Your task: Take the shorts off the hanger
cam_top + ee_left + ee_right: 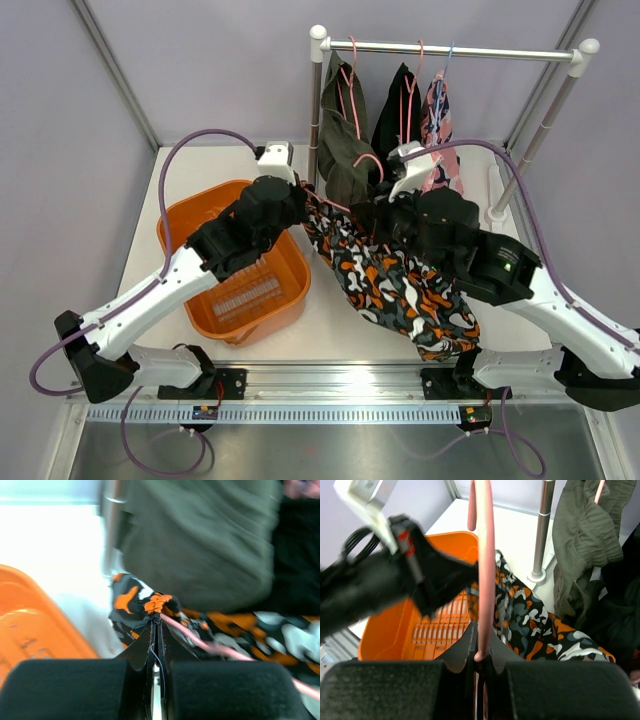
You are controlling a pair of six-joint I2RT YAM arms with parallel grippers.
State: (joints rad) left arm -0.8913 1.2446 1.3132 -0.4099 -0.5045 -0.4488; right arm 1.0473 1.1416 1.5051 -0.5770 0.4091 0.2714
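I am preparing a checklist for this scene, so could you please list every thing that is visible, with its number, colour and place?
camouflage shorts: one, orange-black-grey, held up between the arms
olive shorts: one, green, hanging at the rail's left
black shorts: one, black, hanging in the middle
pink shorts: one, pink patterned, hanging at the right
held hanger: one, pink, at the camouflage shorts
rack: one, white posts with metal rail, far edge
basket: one, orange, left on the table
table: one, white, under everything
left gripper: one, black, shut on the camouflage shorts
right gripper: one, black, shut on the held hanger
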